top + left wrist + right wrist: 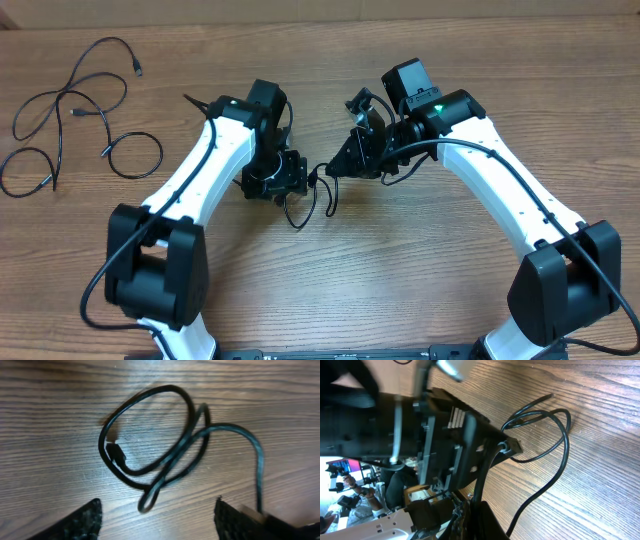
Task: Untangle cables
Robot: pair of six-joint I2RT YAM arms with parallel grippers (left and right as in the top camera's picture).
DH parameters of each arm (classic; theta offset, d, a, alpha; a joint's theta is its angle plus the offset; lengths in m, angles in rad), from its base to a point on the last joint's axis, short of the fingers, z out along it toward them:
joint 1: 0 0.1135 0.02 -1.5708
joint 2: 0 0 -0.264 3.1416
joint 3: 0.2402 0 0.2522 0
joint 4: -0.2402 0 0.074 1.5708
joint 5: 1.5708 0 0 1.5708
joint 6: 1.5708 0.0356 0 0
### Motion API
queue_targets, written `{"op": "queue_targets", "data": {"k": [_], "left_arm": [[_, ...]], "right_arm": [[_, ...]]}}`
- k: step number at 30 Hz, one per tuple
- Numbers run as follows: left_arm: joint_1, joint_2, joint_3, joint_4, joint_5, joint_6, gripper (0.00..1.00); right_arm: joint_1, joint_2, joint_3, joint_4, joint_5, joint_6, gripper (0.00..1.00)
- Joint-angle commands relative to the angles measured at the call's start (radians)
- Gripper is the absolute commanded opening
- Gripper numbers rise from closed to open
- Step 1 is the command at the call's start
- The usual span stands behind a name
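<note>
A thin black cable (312, 205) lies in loose loops on the wooden table between my two grippers. In the left wrist view the cable (165, 455) forms a loop and a folded strand, with a small plug end (116, 452) resting on the wood. My left gripper (158, 502) is open and empty just short of the loops, and one strand runs past its right finger. It also shows in the overhead view (300, 180). My right gripper (480, 520) is shut on one strand of the cable (560, 445). In the overhead view the right gripper (338, 167) faces the left one.
More loose black cables (75, 105) lie curled at the table's far left, with a small loop (135, 155) beside them. The left arm's black wrist (445, 435) fills much of the right wrist view, close to the right gripper.
</note>
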Motion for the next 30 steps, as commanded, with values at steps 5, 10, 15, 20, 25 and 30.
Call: {"op": "queue_targets", "data": {"k": [5, 10, 15, 20, 25, 30], "left_arm": [[0.003, 0.125, -0.009, -0.030, -0.021, 0.009, 0.25], [0.018, 0.109, -0.002, -0.045, -0.022, 0.009, 0.04], [0.088, 0.085, 0.143, -0.238, -0.085, 0.000, 0.04], [0.168, 0.058, 0.329, -0.423, -0.294, -0.098, 0.04], [0.224, 0.041, 0.372, -0.457, -0.360, -0.111, 0.28], [0.198, 0.042, 0.368, -0.443, -0.323, -0.111, 0.40]], "right_arm": [[0.004, -0.022, 0.003, 0.006, 0.047, -0.008, 0.04], [0.004, -0.022, 0.003, 0.007, 0.062, -0.008, 0.04], [0.004, -0.022, 0.003, 0.003, 0.198, 0.076, 0.04], [0.004, -0.022, 0.003, -0.020, 0.404, 0.265, 0.04], [0.004, -0.022, 0.002, -0.048, 0.558, 0.409, 0.04], [0.004, -0.022, 0.002, -0.094, 0.703, 0.549, 0.04]]}}
